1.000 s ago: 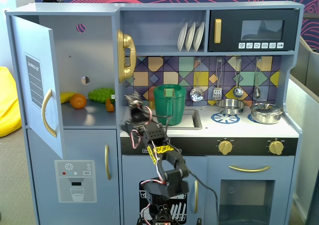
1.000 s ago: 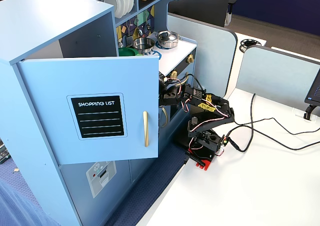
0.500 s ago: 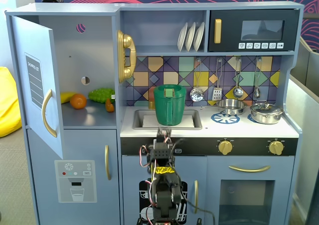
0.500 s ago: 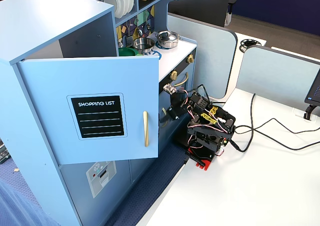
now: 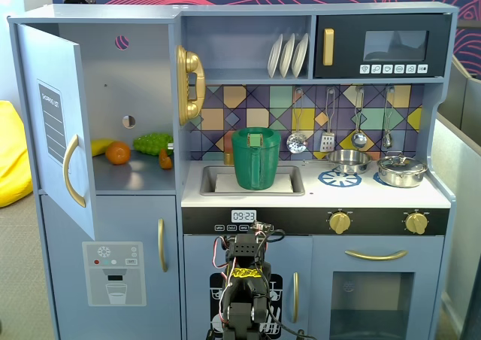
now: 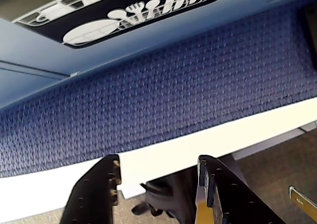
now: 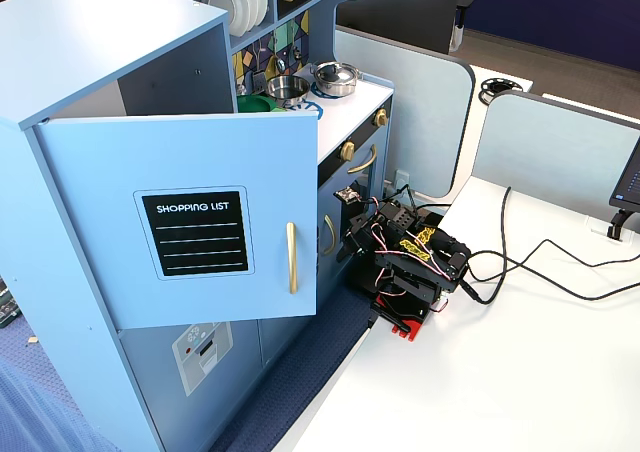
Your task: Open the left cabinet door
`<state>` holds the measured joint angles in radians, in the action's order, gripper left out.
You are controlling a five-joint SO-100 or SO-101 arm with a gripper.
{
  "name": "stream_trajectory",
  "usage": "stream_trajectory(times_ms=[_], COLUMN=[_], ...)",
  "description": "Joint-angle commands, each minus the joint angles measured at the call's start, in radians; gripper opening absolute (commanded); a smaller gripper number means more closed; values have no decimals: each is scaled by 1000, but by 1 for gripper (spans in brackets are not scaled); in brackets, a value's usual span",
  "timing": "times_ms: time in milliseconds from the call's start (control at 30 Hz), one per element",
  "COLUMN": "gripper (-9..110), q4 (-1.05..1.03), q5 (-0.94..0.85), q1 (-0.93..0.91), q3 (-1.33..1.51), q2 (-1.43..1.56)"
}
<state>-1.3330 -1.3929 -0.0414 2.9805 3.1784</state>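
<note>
The left cabinet door [image 7: 190,222] with its gold handle [image 7: 291,257] hangs wide open at frame left, well apart from the folded arm low in the middle, whose gripper [image 6: 156,182] sits spread and empty over the white table [image 6: 208,140] edge.

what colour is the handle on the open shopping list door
Gold. The handle is a vertical bar on the pale blue left cabinet door, clearest in a fixed view from the side.

"SHOPPING LIST" on left cabinet door [image 7: 180,222], "09:23" on oven clock [image 5: 243,216]
</note>
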Motion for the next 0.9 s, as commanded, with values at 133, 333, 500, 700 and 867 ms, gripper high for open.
stream_trajectory(times_ms=[133, 333, 500, 700, 867], gripper=[0, 1, 1, 1, 1], q4=[-193, -201, -199, -199, -199], q5=[-89, -143, -117, -117, -117], q1=[3, 5, -11, -11, -11], q3=[15, 15, 15, 15, 15], q2=[0, 0, 0, 0, 0])
